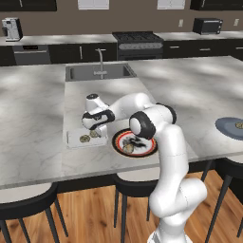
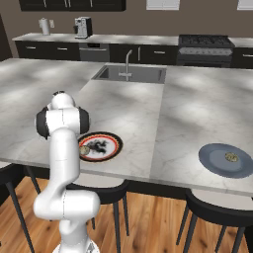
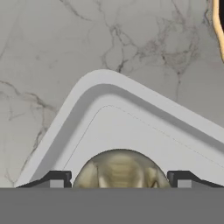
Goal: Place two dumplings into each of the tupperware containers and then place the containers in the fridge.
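The gripper point(image 1: 97, 131) hangs low over a white tupperware container point(image 1: 73, 139) that lies on the marble island counter point(image 1: 38, 118), near the front edge of the counter. In the hand view a dumpling point(image 3: 120, 169) sits exactly between the two dark fingertips point(image 3: 54, 179), and one fingertip stands close on each side of it. The fingers are spread about as wide as the dumpling, but I cannot tell if they press it or only stand beside it. Under the dumpling is the floor of the tupperware container point(image 3: 144, 131), with one rounded corner of its rim pointing away from the hand.

In the left base view a second dumpling point(image 1: 85, 138) lies in the same container, just beside the gripper, toward the left end of the tray. To the right of the container, nearly touching it, is a round plate with black and red rim point(image 1: 142, 149); one more dumpling point(image 1: 128, 148) lies on its near left part. Far to the right, at the front edge of the counter, a blue-grey plate point(image 2: 217, 160) carries another dumpling point(image 2: 230, 157).

A sink point(image 1: 83, 73) with a faucet is set in the far part of the counter. No writing or label can be read on anything.
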You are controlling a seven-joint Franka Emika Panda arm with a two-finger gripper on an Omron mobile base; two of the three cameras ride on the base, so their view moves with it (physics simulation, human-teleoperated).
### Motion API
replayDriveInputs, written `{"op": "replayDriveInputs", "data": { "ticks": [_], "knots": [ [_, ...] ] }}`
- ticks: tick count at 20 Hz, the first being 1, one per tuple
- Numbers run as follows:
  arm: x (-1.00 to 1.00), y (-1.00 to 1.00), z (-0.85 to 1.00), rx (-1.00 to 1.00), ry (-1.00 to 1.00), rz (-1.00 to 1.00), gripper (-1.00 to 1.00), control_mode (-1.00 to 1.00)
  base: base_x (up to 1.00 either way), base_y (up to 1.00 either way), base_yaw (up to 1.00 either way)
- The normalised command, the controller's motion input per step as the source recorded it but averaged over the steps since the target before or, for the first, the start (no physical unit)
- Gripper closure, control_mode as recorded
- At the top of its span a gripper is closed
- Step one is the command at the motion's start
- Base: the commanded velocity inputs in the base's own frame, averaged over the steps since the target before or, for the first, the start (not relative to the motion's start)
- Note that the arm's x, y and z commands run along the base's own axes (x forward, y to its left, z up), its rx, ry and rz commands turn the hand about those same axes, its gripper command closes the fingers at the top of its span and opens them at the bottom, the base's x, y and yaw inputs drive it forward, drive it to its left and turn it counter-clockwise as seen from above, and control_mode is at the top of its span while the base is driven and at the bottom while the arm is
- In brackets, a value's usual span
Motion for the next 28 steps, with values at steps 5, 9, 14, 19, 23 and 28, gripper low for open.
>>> {"op": "replayDriveInputs", "data": {
  "ticks": [5, 9, 14, 19, 23, 28],
  "knots": [
    [0.00, 0.00, 0.00, 0.01, 0.00, 0.01, -1.00, -1.00, 0.00, 0.00, 0.00],
    [0.02, 0.00, 0.00, 0.00, 0.00, 0.17, -1.00, -1.00, 0.00, 0.00, 0.00],
    [0.00, -0.01, 0.00, 0.01, 0.00, 0.34, -1.00, -1.00, 0.00, 0.00, 0.00],
    [0.00, -0.07, 0.00, 0.18, -0.11, 0.46, -1.00, -1.00, 0.00, 0.00, 0.00],
    [0.00, 0.00, 0.00, 0.29, -0.23, 0.45, -1.00, -1.00, 0.00, 0.00, 0.00],
    [-0.31, 0.08, 0.11, -0.08, -0.12, 0.41, -1.00, -1.00, 0.00, 0.00, 0.00]
  ]
}}
